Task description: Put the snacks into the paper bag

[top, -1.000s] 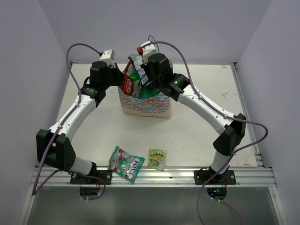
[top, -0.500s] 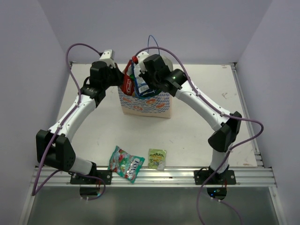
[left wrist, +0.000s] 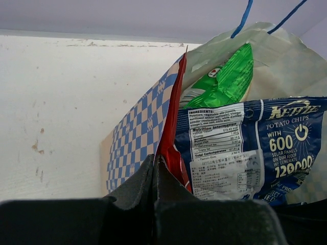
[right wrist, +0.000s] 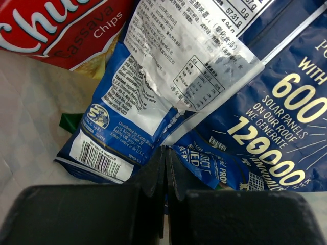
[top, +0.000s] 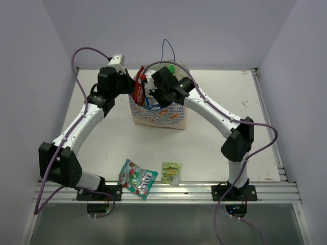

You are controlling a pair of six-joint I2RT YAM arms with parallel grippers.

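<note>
The paper bag [top: 166, 116] stands at the table's far middle, its checkered wall [left wrist: 135, 135] to my left. My left gripper [top: 133, 84] [left wrist: 155, 159] is shut on the bag's left rim, with the edge of the red-yellow chip bag [top: 139, 91] [left wrist: 173, 132] at its tips. My right gripper [top: 152, 97] [right wrist: 166, 150] is shut on the dark blue packet [right wrist: 245, 117] [left wrist: 245, 148], low in the bag's mouth. The green-white chip bag [left wrist: 225, 81] and a sliver of the dark green one [right wrist: 69, 121] lie inside. The candy packet [top: 137, 184] and the sachet [top: 171, 172] lie near the table's front edge.
The bag's blue string handles [top: 167, 48] stick up above it. Grey walls close in the table on the left, right and back. A metal rail [top: 168, 190] runs along the front edge by the arm bases.
My right gripper has moved down, taking the dark blue packet from above the bag into its mouth. My left gripper has not moved.
</note>
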